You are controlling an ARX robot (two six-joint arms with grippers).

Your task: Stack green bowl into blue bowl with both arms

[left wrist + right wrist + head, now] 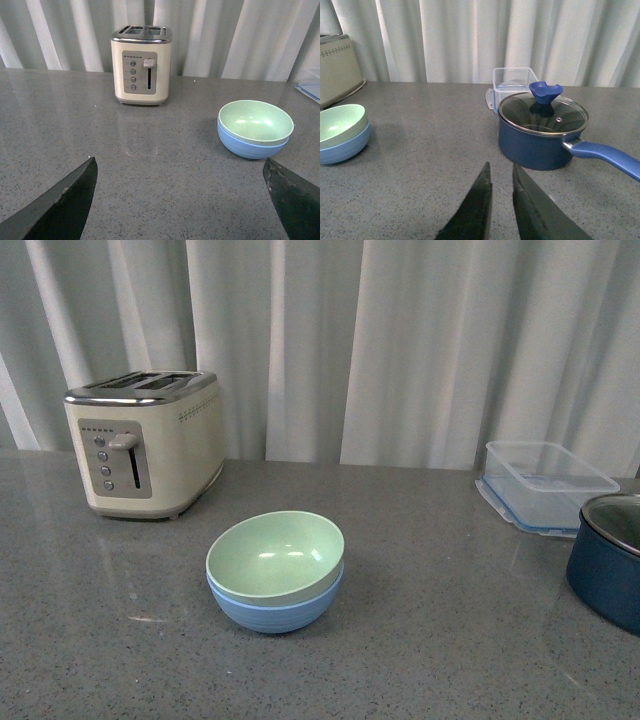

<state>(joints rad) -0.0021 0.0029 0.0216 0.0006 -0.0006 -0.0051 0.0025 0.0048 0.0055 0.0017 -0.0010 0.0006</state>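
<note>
Left gripper (180, 200) gaped wide, right gripper (501, 187) nearly shut, both empty and clear of the bowls; green bowl (275, 556) sat nested in blue bowl (277, 609) beside toaster (145, 443), stacking apparently done.

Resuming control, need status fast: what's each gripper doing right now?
Left gripper: open wide, holding nothing.
Right gripper: nearly closed, narrow gap, holding nothing.

Toaster (141, 65), cream: set on the grey tabletop (165, 170), ahead of the left claw (180, 200). Navy pot (542, 132), clear container (512, 82): placed ahead of the right claw (501, 192).
</note>
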